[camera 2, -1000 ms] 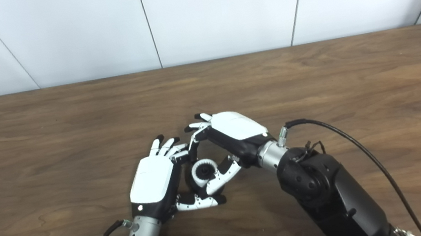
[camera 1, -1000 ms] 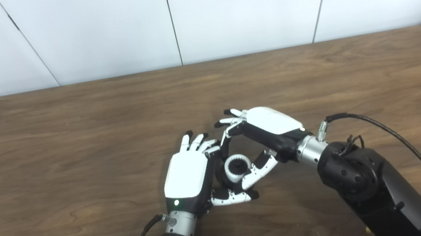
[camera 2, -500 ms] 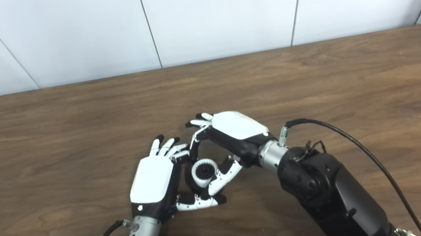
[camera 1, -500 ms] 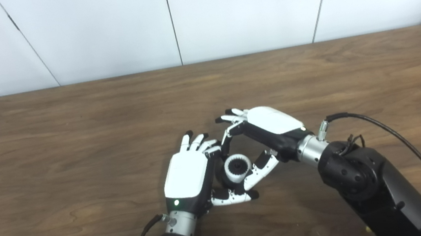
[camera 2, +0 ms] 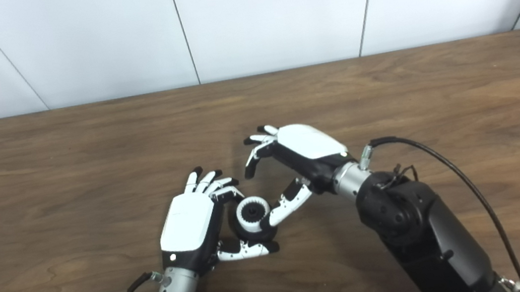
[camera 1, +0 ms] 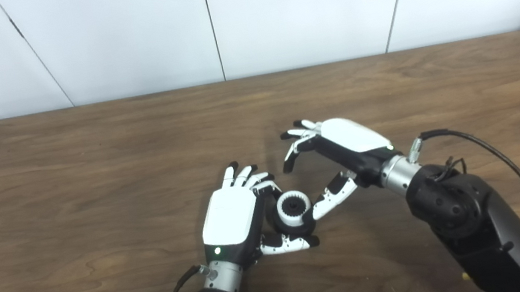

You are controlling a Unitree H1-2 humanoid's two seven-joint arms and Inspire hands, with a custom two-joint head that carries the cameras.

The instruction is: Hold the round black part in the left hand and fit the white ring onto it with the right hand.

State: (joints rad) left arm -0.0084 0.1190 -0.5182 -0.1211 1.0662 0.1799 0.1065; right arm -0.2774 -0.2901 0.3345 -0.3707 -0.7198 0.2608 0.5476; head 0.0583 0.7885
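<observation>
Now the white ring [camera 1: 293, 208] caps the round black part [camera 1: 285, 224].

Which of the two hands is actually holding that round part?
The left hand: it cups the black part with its white ring. The right hand is open.

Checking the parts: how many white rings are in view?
1. The white ring sits on the black part in the left hand. The hands could hide another.

Brown wooden table [camera 1: 88, 155]; bare wood grain
</observation>
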